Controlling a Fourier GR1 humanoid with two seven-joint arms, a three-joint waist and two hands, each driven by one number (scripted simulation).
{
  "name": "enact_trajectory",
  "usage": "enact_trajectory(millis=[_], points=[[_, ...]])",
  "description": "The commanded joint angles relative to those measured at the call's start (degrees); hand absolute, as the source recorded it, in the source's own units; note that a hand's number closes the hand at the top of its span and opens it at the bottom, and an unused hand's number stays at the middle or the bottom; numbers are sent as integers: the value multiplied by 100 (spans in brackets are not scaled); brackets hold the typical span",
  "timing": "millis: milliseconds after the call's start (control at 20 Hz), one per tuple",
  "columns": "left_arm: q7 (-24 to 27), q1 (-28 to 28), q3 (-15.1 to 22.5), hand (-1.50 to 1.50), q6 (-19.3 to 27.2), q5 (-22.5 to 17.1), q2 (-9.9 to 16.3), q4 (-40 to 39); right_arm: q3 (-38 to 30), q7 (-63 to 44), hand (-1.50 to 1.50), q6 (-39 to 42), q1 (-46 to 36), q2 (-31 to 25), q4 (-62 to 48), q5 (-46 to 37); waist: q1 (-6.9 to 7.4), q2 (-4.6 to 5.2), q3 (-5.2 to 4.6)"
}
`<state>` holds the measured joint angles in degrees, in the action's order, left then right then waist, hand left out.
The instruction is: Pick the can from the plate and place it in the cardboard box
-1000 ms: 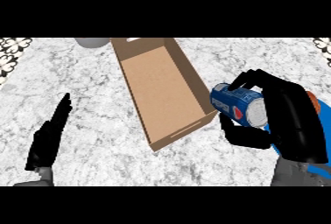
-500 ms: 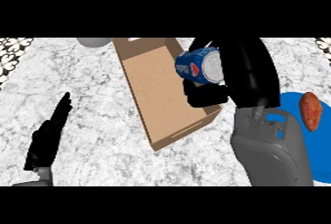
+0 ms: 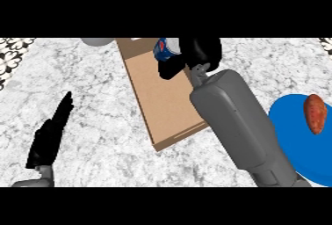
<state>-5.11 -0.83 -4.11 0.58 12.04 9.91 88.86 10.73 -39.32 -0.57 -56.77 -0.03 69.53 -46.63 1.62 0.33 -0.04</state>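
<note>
1. We see our right hand [image 3: 198,55] at the far end of the cardboard box [image 3: 162,99], its black fingers curled round the can [image 3: 166,48] — the blue, white and red can shows at the hand's left side, partly hidden by it.
2. The can sits in that grasp over the far part of the box's open brown interior; we cannot tell whether it touches the box floor.
3. Our grey right forearm [image 3: 236,125] runs from the lower right of the view up to the hand, crossing over the box's right wall.
4. The box lies lengthwise on the marbled worktop [image 3: 97,114], its near corner pointing toward us and its far end close to the top edge of the scene.
5. The blue plate [image 3: 295,145] lies at the right edge, partly covered by the forearm, well apart from the can. On it rests an orange-brown sweet potato [image 3: 314,113].
6. Our left hand [image 3: 48,136] rests at the lower left over the worktop, fingers straight and pointing away from us, holding nothing — well apart from the box.
7. A grey rounded object [image 3: 97,41] shows at the top edge, just beside the box's far left corner; we cannot tell what it is.
</note>
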Motion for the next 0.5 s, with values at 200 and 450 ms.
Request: enact_trajectory(millis=[200, 450], points=[[262, 206, 24, 0, -103, -54, -42, -41, -118, 341, 150, -503, -974, 3, -2385, 462, 45, 16, -2], [-197, -271, 179, 0, -13, 110, -152, -53, 60, 687, -150, -1554, -1135, 3, -3472, 1261, 139, 49, 1]])
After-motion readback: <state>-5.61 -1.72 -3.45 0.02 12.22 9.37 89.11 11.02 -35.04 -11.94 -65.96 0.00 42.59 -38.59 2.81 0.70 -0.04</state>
